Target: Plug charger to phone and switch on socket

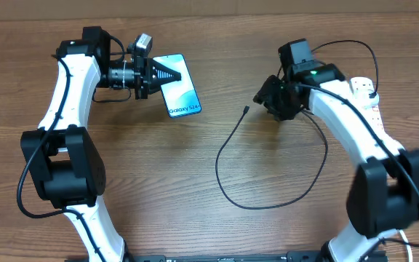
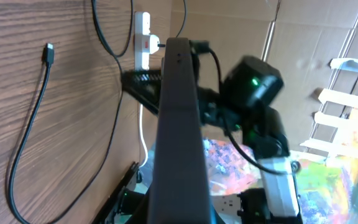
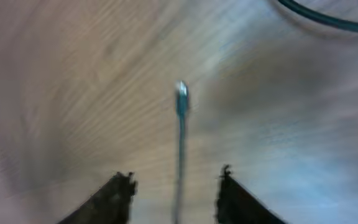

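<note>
Charger (image 3: 180, 130) between spread right fingers (image 3: 118, 198) — apart from both, tip ahead.

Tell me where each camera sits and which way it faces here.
Overhead: fixed above, facing straight down on the wood-grain table; shows both arms, the left tool on the slim light-screened smartphone, the right tool near the thin black cable.
Left wrist: rolled sideways, facing across the table toward the right arm; the smartphone's dark edge fills the centre.
Right wrist: faces down, blurred; its two dark fingertips flank the cable.
Shared: all three show the cable's connector tip.
</note>
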`<action>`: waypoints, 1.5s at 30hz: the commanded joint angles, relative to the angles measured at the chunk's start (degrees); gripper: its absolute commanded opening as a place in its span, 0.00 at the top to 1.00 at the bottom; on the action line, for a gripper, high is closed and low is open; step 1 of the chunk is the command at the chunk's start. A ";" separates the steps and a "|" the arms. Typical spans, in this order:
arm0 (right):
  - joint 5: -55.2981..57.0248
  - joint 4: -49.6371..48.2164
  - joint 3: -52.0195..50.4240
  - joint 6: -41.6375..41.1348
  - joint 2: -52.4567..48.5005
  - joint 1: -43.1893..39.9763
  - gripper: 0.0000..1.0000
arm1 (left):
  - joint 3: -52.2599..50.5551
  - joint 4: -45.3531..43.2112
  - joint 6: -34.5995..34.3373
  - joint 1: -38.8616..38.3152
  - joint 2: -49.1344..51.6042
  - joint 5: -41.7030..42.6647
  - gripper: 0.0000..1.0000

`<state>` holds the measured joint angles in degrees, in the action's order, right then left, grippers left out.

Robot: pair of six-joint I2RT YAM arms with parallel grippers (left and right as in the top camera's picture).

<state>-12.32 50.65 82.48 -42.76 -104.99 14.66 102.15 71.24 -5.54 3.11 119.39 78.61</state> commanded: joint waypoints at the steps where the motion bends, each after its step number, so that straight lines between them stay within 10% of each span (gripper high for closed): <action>1: -1.07 -5.51 1.22 -5.31 -4.11 1.20 0.61 | 0.92 0.55 1.46 0.20 -0.66 1.79 0.96; 45: 1.31 -14.29 -1.53 -8.50 -15.98 3.72 0.73 | 0.92 0.57 1.46 0.20 -0.66 1.77 0.96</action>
<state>-12.38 36.93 81.73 -50.87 -120.29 18.20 102.17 71.64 -5.52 3.11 119.39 78.59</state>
